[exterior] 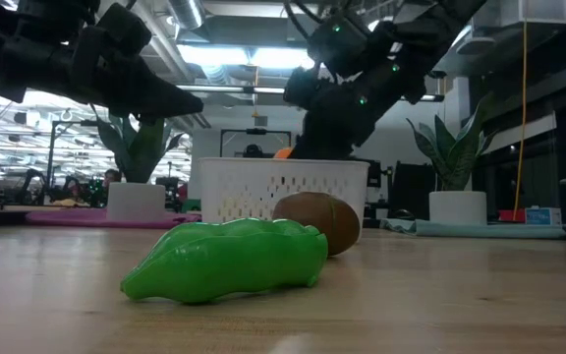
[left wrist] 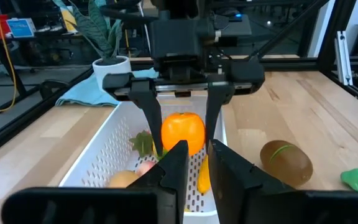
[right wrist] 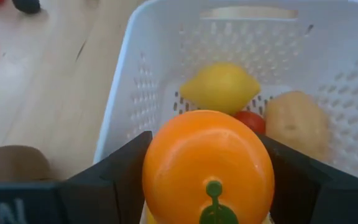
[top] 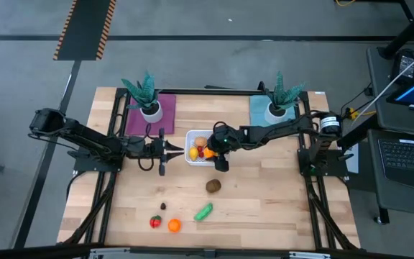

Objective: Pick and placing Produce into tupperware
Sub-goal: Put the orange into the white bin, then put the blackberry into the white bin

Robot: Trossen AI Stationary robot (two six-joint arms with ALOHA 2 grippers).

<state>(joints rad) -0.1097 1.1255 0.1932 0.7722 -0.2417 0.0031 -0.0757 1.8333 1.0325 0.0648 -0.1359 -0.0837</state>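
Right hand [right wrist: 207,186] grips a round orange toy fruit [right wrist: 208,168] just above the white perforated plastic basket [right wrist: 129,74], apparently for release inside; left hand [left wrist: 194,165], beside the basket's opposite end, fingers nearly closed, holds nothing

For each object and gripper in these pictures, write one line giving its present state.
Orange fruit: gripped above the basket.
Right gripper: shut on the orange fruit.
Left gripper: nearly shut, empty, beside the basket.
White basket: upright, partly filled.
Green piece: lying on the table.
Kiwi: on the table.
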